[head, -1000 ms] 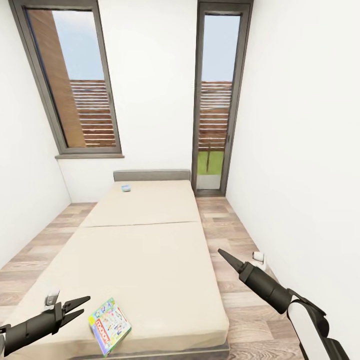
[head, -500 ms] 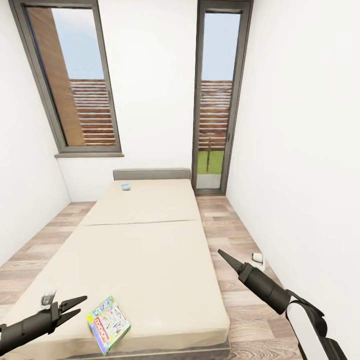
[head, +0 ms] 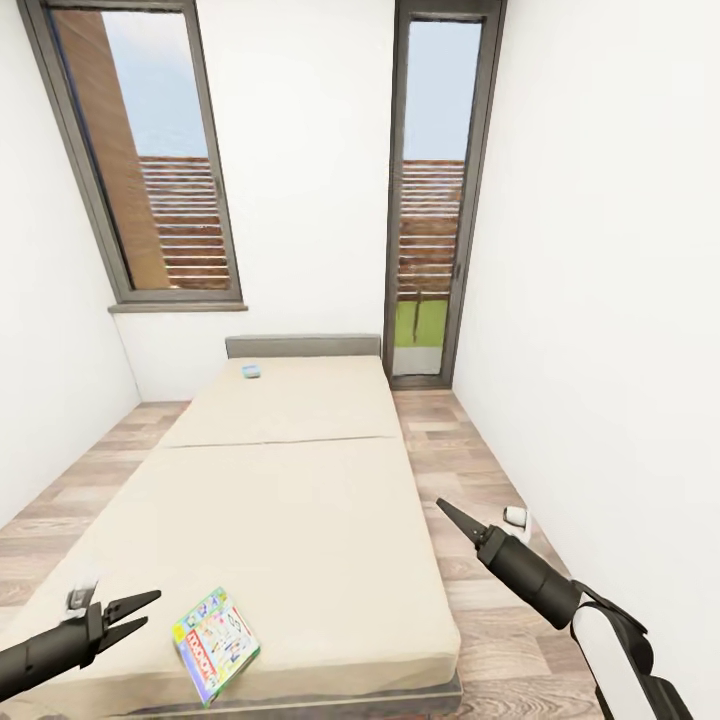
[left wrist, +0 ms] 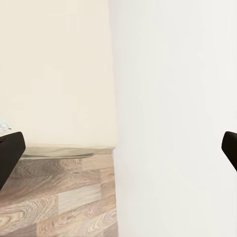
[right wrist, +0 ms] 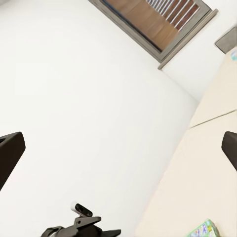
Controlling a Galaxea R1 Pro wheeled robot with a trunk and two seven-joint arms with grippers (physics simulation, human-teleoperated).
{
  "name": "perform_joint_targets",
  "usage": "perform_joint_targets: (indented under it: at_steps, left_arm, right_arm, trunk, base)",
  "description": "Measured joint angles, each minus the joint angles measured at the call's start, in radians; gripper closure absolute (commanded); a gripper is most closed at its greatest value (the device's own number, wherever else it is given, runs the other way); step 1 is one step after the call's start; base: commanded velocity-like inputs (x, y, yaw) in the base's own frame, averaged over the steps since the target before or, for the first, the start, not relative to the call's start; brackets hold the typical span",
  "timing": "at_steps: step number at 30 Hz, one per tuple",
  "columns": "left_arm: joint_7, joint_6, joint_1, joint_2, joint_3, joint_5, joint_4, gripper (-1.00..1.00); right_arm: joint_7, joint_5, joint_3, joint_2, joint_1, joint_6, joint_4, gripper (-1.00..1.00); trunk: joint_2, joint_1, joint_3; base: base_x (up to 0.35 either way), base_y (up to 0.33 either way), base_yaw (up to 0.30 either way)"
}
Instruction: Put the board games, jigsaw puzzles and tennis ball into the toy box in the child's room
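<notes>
Step in hand: fetching a game [head: 214, 645] off the bed [head: 290, 500]; it lies at the near left edge. Left gripper [head: 140, 609] open and empty just left of it; right gripper [head: 447, 512] is open, empty. Next: bring left jaws across the box edge and close.

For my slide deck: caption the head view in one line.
Open left gripper hovers beside a colourful board game at the bed's near end; right gripper hangs over the floor.
</notes>
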Motion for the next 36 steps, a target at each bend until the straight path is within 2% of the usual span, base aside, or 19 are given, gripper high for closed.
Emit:
perform_joint_targets:
  at_steps: [4, 11, 15, 36]
  left_arm:
    - [-0.004, 0.001, 0.000, 0.002, 0.001, 0.002, 0.013, -1.00]
    - [-0.011, 0.005, 0.000, 0.030, 0.003, 0.004, 0.021, -1.00]
    - [-0.017, 0.006, 0.000, 0.036, 0.004, 0.004, 0.022, -1.00]
    - [-0.014, 0.012, 0.000, 0.037, 0.003, 0.002, 0.038, -1.00]
  right_arm:
    - [0.000, 0.000, 0.000, 0.000, 0.000, 0.000, 0.001, -1.00]
    - [0.000, 0.000, 0.000, 0.000, 0.000, -0.001, 0.003, -1.00]
    - [0.000, 0.000, 0.000, 0.000, 0.000, -0.002, 0.003, -1.00]
    - [0.000, 0.000, 0.000, 0.000, 0.000, -0.006, 0.003, -1.00]
  trunk:
    - [-0.028, 0.015, -0.013]
    - [-0.077, 0.042, -0.034]
    - [-0.105, 0.058, -0.047]
    - [-0.252, 0.138, -0.113]
  base:
    - [0.000, 0.000, 0.000]
    - [0.000, 0.000, 0.000]
    - [0.000, 0.000, 0.000]
    - [0.000, 0.000, 0.000]
